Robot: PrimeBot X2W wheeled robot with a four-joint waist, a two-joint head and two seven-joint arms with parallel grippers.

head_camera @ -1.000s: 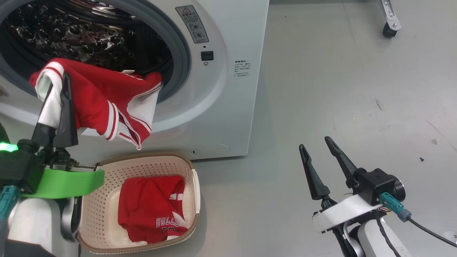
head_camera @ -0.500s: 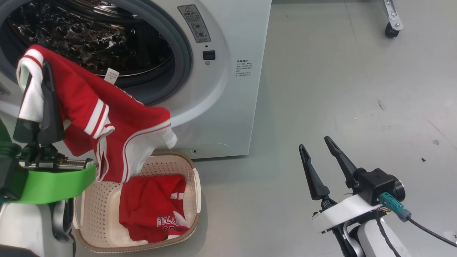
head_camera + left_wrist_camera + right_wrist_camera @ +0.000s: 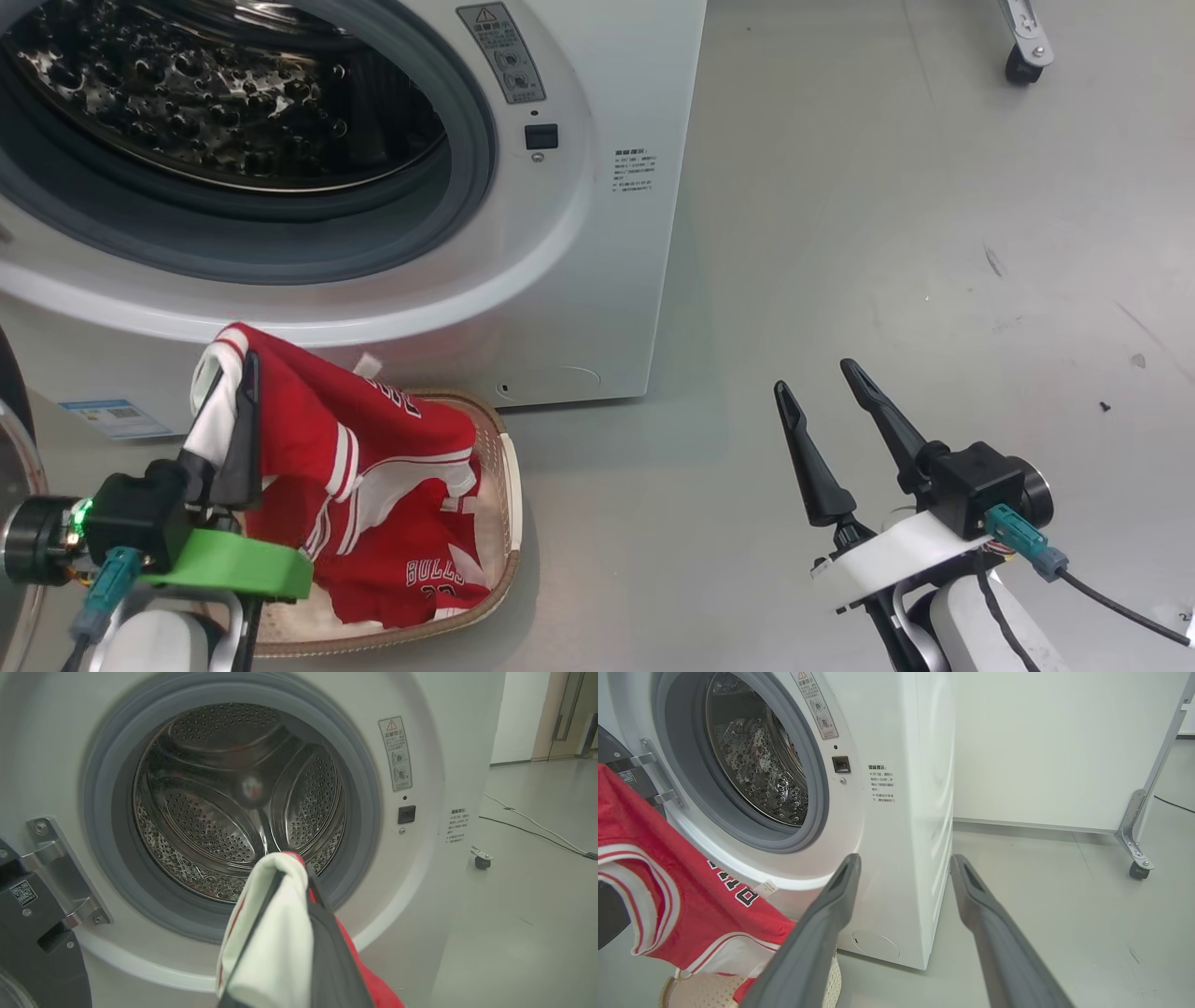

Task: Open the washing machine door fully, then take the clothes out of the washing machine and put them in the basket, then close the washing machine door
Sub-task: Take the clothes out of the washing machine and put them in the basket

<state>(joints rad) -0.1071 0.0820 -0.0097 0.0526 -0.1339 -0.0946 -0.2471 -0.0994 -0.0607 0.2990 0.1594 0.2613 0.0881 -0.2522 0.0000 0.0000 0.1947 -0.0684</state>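
Fingers of my left gripper (image 3: pixel 227 387) are pinching shut on the white-trimmed edge of a red jersey (image 3: pixel 373 439). Soft, light and floppy, it is draping over the basket (image 3: pixel 511 485) before the washing machine (image 3: pixel 597 280), so I judge a hem pinch is sufficing. My right gripper (image 3: pixel 814 378) is hanging wide open, empty.

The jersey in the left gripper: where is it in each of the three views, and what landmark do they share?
Head view: jersey lower left, hanging from the left gripper over the basket.
Left wrist view: jersey bottom centre, pinched between the fingers.
Right wrist view: jersey at the left edge.
Shared landmark: the warning sticker on the washing machine, right of its opening.
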